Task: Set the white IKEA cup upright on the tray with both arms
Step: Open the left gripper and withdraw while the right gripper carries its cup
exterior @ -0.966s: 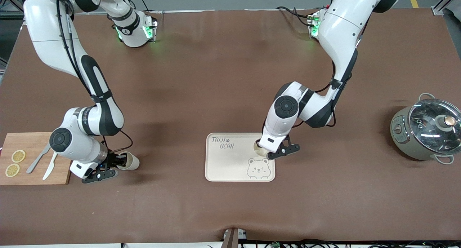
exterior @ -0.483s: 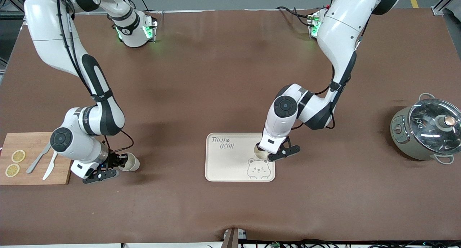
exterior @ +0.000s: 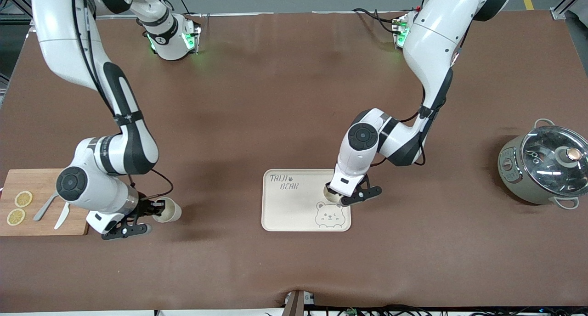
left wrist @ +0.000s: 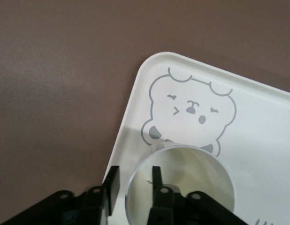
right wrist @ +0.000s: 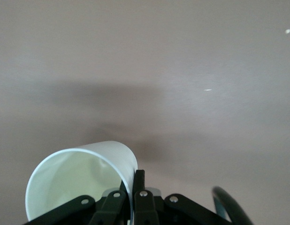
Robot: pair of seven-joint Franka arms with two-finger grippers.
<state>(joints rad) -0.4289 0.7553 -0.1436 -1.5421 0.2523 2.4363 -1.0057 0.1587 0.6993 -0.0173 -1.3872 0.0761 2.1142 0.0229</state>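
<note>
A cream tray (exterior: 289, 208) with "TAIJI BEAR" lettering and a bear face lies mid-table; it also shows in the left wrist view (left wrist: 257, 131). A white cup (exterior: 330, 195) stands upright on it beside the bear drawing. My left gripper (exterior: 339, 197) is over this cup (left wrist: 192, 183), open (left wrist: 135, 183), one finger inside the rim and one outside. My right gripper (exterior: 155, 209) is shut on the rim of a second white cup (exterior: 167, 211), tilted over the table beside the cutting board. In the right wrist view the gripper (right wrist: 133, 180) pinches that cup's (right wrist: 74, 178) wall.
A wooden cutting board (exterior: 46, 185) with two lemon slices (exterior: 23, 199) and two knives (exterior: 62, 215) lies at the right arm's end. A grey pot with a glass lid (exterior: 544, 169) stands at the left arm's end. Brown mat covers the table.
My right gripper has moved toward the front camera with its cup and tipped it from lying on its side toward upright. My left gripper has shifted only slightly at the cup on the tray.
</note>
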